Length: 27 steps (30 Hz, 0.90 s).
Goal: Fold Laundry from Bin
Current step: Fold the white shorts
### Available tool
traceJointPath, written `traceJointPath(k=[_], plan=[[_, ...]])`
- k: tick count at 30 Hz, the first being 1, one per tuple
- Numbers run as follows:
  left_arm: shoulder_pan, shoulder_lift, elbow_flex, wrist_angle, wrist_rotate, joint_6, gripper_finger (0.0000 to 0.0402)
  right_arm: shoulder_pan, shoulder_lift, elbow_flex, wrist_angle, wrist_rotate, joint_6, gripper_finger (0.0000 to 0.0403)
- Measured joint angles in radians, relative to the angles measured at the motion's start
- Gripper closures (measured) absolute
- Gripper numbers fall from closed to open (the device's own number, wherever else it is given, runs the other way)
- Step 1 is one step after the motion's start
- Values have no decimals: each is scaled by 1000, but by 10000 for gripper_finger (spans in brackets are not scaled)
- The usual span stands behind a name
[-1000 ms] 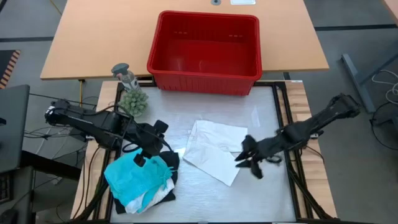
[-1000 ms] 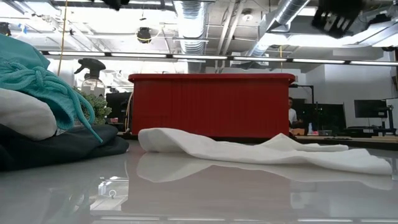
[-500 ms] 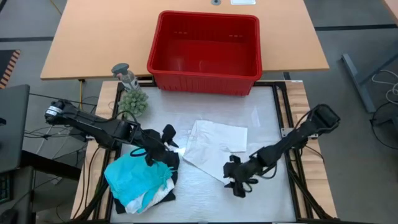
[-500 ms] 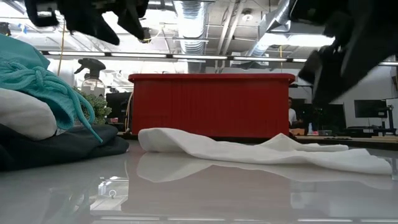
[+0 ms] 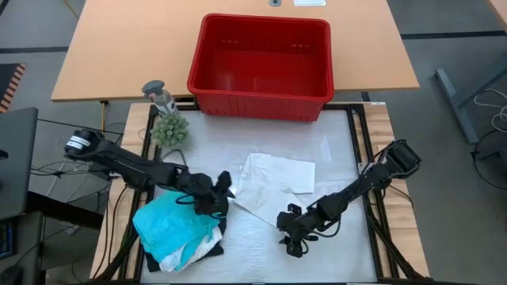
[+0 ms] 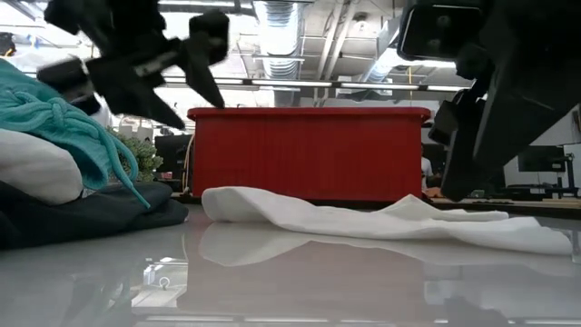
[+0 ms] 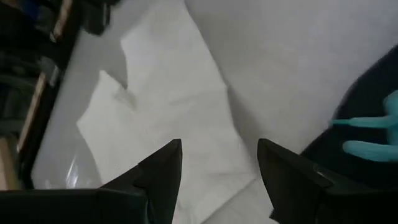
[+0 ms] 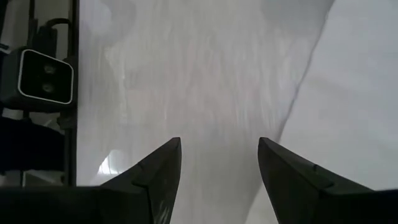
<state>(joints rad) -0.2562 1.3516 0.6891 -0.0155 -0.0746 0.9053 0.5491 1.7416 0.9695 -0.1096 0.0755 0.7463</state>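
left pincer [image 5: 224,190]: fingers seen parted with nothing between them, hung well above the table [image 5: 261,245], right at the near-left edge of the white garment [image 5: 273,188].
right pincer [image 5: 290,235]: fingers likewise parted and empty, low over bare table, just off the white garment's near corner.
between the pincers: the white garment is laid out flat, partly doubled over, with its near edge facing both pincers.
beside the left pincer: a pile of teal cloth [image 5: 170,226], white cloth and black cloth is stacked, touching or nearly touching that pincer's outer side.
beyond the pincers: the bin [image 5: 261,63] is found past the white garment, well apart, with nothing visible inside; a small green plant [image 5: 169,129] stands near its left corner.
step in hand: judged to be the approach to the white garment's near edge for a fold.
next move: each pincer would need to be lowered onto a near corner and closed on the top layer only, then carried together across the cloth so that it is kept square.
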Motion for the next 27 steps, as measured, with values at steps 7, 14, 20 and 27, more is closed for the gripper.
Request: traceJointPath(k=[7, 14, 20, 27], plan=[[1, 230, 154, -117, -98, -117, 203, 0, 0, 0, 7, 3, 49, 168], [-14, 269, 180, -185, -89, -198, 203, 15, 0, 0, 4, 4, 66, 168], [-7, 289, 169, -155, -99, -222, 203, 14, 0, 0, 10, 9, 69, 168], [-8, 288, 170, -135, -141, -236, 230, 14, 0, 0, 11, 9, 69, 168]])
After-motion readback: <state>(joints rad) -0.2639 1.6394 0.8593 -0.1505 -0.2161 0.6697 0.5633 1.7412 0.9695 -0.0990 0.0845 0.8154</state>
